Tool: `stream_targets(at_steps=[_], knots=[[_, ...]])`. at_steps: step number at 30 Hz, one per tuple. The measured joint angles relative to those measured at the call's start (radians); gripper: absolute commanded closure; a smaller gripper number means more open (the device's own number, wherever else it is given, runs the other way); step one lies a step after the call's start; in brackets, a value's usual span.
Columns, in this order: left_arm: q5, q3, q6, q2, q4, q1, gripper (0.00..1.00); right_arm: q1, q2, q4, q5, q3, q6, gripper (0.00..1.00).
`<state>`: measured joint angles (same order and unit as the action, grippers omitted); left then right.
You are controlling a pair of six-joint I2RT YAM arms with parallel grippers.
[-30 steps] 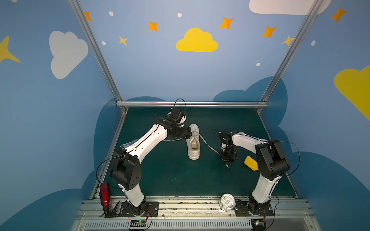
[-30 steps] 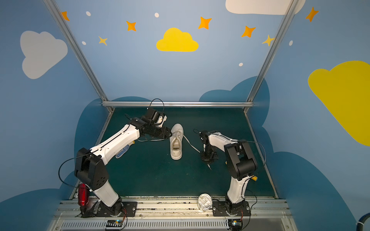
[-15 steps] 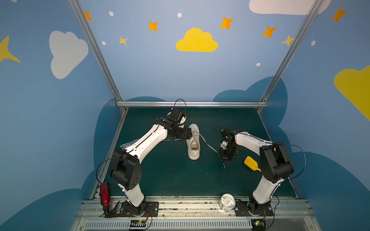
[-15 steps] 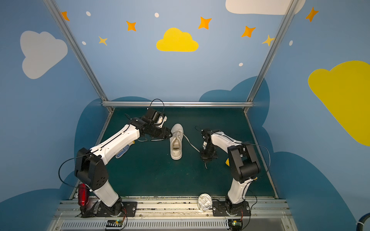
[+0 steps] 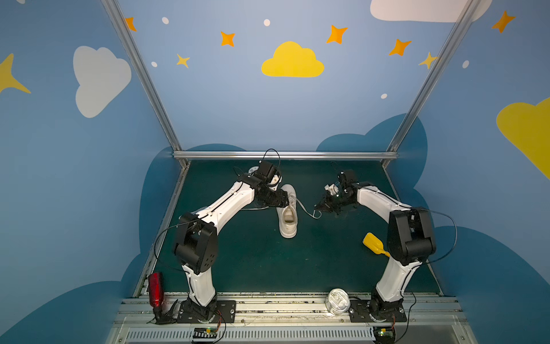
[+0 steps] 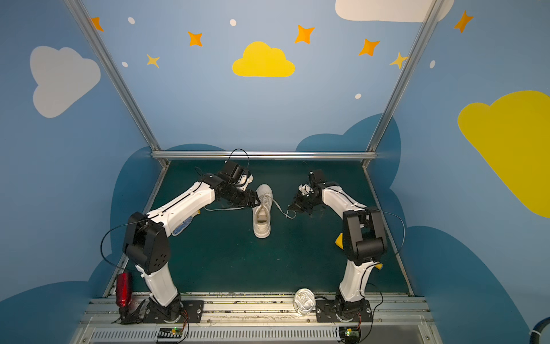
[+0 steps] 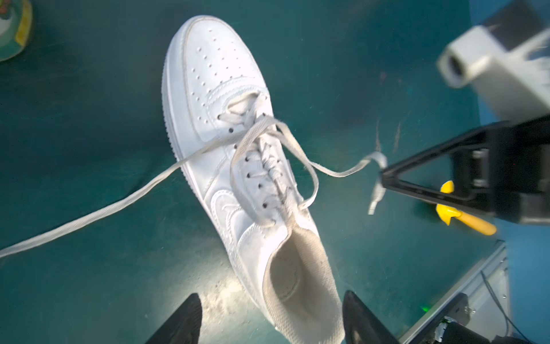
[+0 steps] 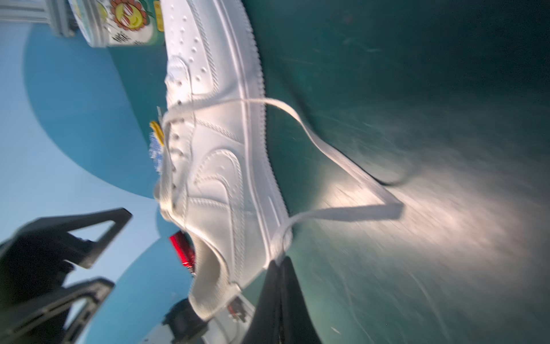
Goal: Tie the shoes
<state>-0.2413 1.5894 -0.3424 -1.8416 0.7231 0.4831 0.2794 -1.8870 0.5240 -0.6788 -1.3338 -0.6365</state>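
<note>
The white shoe (image 5: pixel 288 219) (image 6: pixel 262 220) lies mid-mat, toe toward the back wall, laces loosely crossed and untied. My right gripper (image 5: pixel 317 206) (image 6: pixel 289 207) (image 8: pixel 279 266) is shut on the end of the right lace (image 7: pixel 336 172) (image 8: pixel 342 162), which stretches from the eyelets to its tips; the aglet hangs below them. My left gripper (image 5: pixel 285 201) (image 6: pixel 257 203) (image 7: pixel 272 312) stands open over the shoe's left side. Its fingers (image 7: pixel 190 312) show either side of the heel collar, holding nothing. The left lace (image 7: pixel 89 214) trails loose across the mat.
A yellow scoop (image 5: pixel 373 242) lies by the right arm's elbow. A dotted glove (image 6: pixel 181 227) sits under the left arm. A printed tin (image 7: pixel 12 29) stands behind the shoe. A red bottle (image 5: pixel 155 289) and a metal can (image 5: pixel 336 300) are on the front rail.
My right gripper has closed on the lace end, swung from pointing down to pointing at the shoe, and moved toward the back and left. The left jaws narrowed slightly; that arm shifted a little to the right.
</note>
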Motion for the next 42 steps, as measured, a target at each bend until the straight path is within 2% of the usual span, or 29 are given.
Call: stream_targets(at_steps=[8, 20, 35, 42], knots=[[-0.074, 0.062, 0.001, -0.055, 0.002, -0.031, 0.35, 0.035, -0.092, -0.210, -0.097, -0.008, -0.186, 1.00], [-0.114, 0.066, 0.000, -0.070, 0.002, -0.036, 0.38, 0.019, -0.138, -0.881, -0.161, 0.204, -0.704, 1.00], [-0.130, 0.066, -0.003, -0.070, 0.000, -0.036, 0.40, 0.033, -0.291, -1.618, -0.138, 0.338, -1.214, 1.00], [-0.134, 0.065, -0.005, -0.070, -0.007, -0.036, 0.40, 0.041, -0.357, -1.816, -0.099, 0.383, -1.361, 1.00]])
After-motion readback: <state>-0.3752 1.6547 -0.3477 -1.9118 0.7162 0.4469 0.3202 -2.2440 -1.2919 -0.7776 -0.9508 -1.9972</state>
